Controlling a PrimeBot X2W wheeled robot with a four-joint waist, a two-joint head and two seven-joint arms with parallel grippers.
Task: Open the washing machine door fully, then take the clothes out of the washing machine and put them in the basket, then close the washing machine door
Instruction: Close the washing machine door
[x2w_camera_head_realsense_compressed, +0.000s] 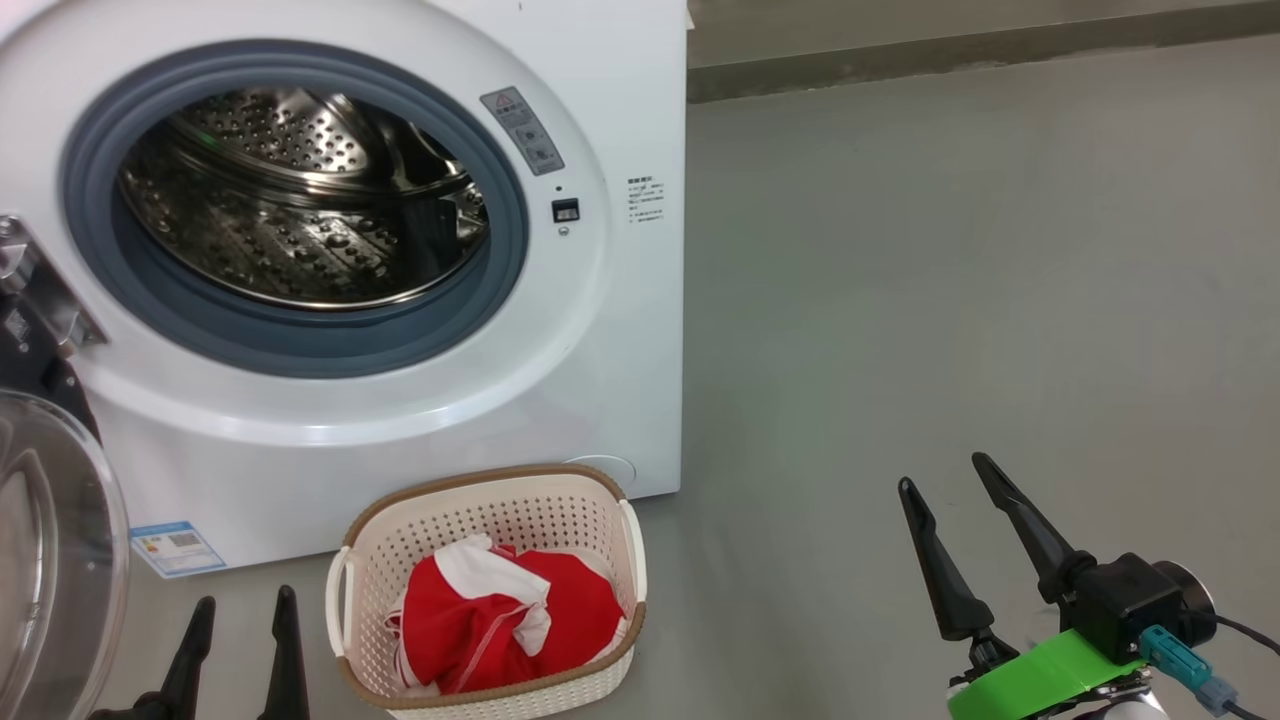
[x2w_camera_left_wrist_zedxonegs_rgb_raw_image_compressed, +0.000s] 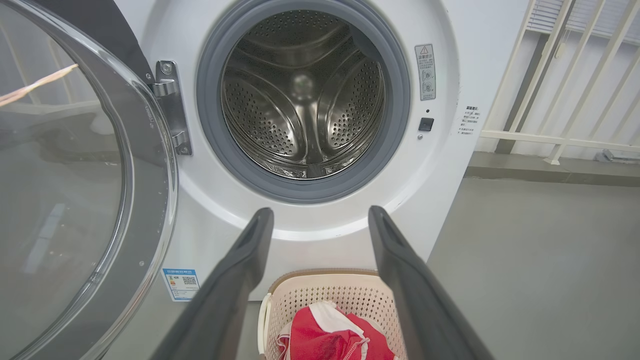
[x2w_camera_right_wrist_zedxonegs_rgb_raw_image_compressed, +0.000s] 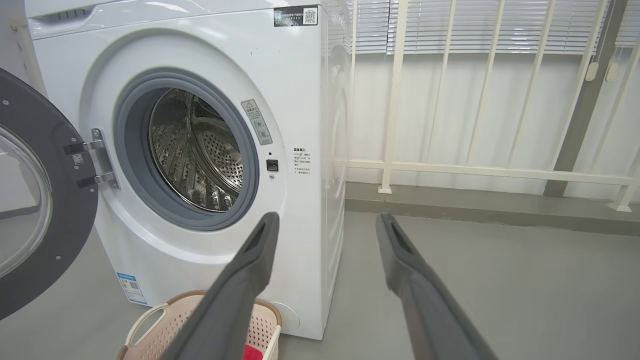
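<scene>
Red clothes (x2w_camera_head_realsense_compressed: 500, 620) with white trim lie bunched in the cream perforated basket (x2w_camera_head_realsense_compressed: 490, 505), which stands on the grey floor (x2w_camera_head_realsense_compressed: 950, 280) just in front of the white washing machine (x2w_camera_head_realsense_compressed: 620, 330). Its steel drum (x2w_camera_head_realsense_compressed: 300, 200) gleams; the washing machine door (x2w_camera_head_realsense_compressed: 60, 560) hangs swung open at the left. Both the left claw (x2w_camera_head_realsense_compressed: 245, 597) and the right claw (x2w_camera_head_realsense_compressed: 943, 470) gape wide, gripping nothing.

The washing machine door (x2w_camera_head_realsense_compressed: 60, 560) runs off the left edge.

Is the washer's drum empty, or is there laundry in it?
Empty: the drum is bare perforated steel all round, and the red clothes lie in the basket.
</scene>
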